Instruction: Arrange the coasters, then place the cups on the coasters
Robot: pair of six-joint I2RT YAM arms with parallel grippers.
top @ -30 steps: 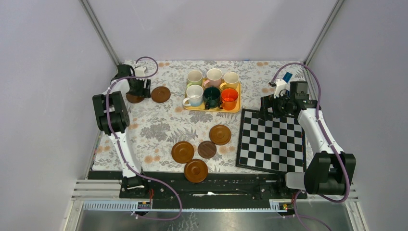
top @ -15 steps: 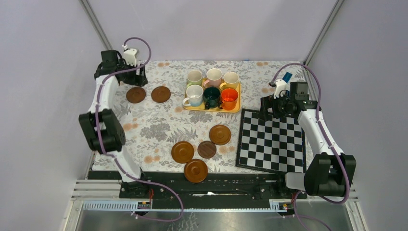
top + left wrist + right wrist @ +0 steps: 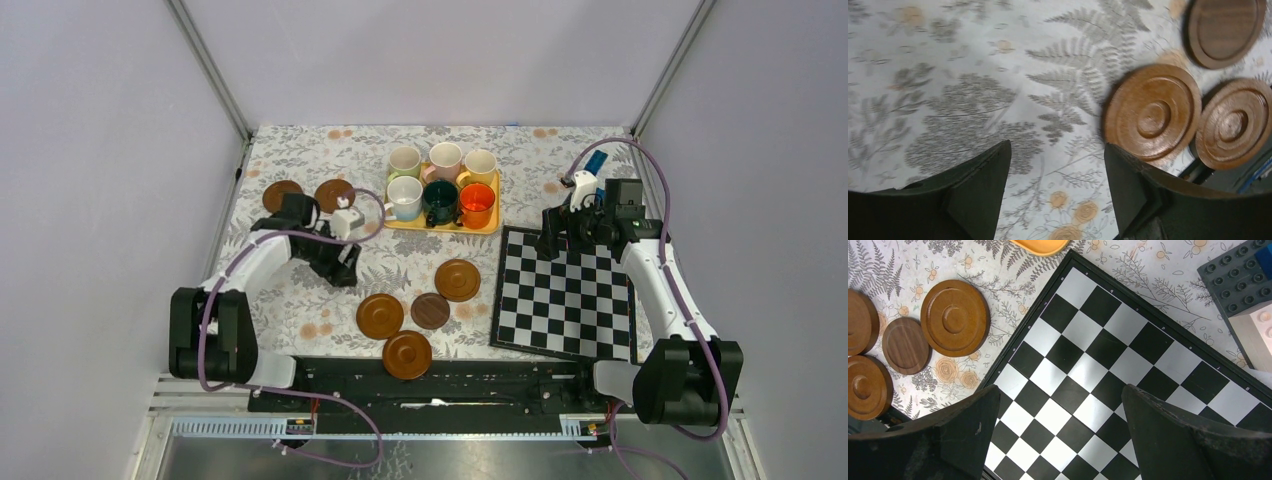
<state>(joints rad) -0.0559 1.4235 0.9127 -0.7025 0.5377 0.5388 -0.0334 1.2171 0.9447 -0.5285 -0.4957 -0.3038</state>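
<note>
Four round brown wooden coasters [image 3: 380,315] cluster at the near edge of the floral surface [image 3: 300,295]. The left pincer [image 3: 1057,150] hovers wide and empty beside them; it should centre on one rim before closing. The right pincer [image 3: 1060,392] gapes empty over the black-and-white chequered board [image 3: 1108,355]. Only the top view shows two far-left coasters [image 3: 282,193] and six coloured ceramic cups [image 3: 440,190] on the yellow tray [image 3: 440,228].
</note>
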